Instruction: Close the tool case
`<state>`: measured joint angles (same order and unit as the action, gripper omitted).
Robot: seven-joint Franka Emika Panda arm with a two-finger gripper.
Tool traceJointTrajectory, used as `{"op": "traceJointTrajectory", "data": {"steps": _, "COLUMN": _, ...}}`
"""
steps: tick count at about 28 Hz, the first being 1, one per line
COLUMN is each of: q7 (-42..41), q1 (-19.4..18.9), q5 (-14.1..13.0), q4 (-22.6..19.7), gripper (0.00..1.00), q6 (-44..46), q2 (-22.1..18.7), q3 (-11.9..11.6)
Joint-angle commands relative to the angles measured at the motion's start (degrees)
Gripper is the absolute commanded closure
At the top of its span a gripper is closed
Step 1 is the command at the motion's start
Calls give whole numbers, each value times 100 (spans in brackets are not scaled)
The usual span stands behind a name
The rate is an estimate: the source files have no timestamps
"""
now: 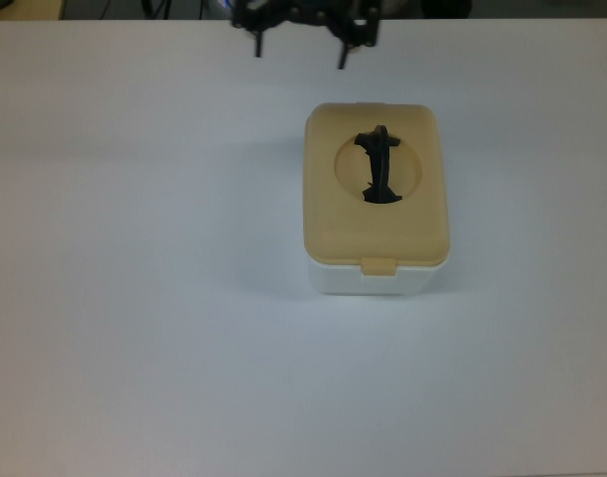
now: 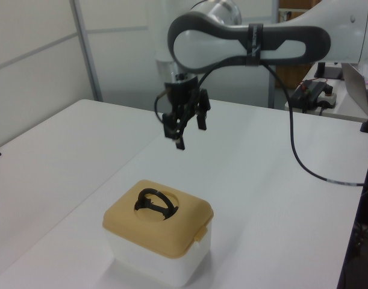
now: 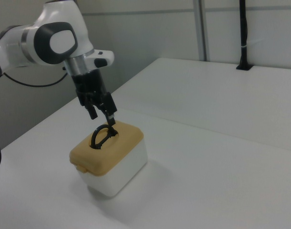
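White tabletop; pale panelled wall behind it, grey upright post; black pole at tabletop's far edge.

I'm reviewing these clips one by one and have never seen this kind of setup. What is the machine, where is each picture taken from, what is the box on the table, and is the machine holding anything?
The machine is a single robot arm ending in a two-finger gripper, the black claw at its tip. Three fixed cameras watch it: the top view looks straight down, and the left view and right view look across from opposite sides. On the white table stands the tool case, a white plastic tub covered by a tan lid. The lid has a round recess with a black handle standing up in it. The lid sits flat on the tub, so the case looks closed. The gripper is open and holds nothing. It hangs in the air above the table, beyond the case and clear of it; in the top view only its fingers show at the upper edge.
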<state>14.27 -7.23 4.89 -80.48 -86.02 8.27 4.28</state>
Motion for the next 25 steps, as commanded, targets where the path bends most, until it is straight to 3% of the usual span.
{"op": "traceJointTrajectory", "data": {"steps": 1, "q7": -372, "q1": 371, "q5": -15, "q4": -82, "gripper": 0, "q6": 121, "q2": -150, "q3": -15}}
{"op": "traceJointTrajectory", "data": {"steps": 9, "q7": -706, "q1": 854, "q5": -24, "q4": -82, "gripper": 0, "q6": 130, "q2": -177, "q3": -24}}
{"op": "traceJointTrajectory", "data": {"steps": 25, "q7": -751, "q1": 1066, "q5": -15, "q4": -64, "gripper": 0, "q6": 112, "q2": -203, "q3": -24}}
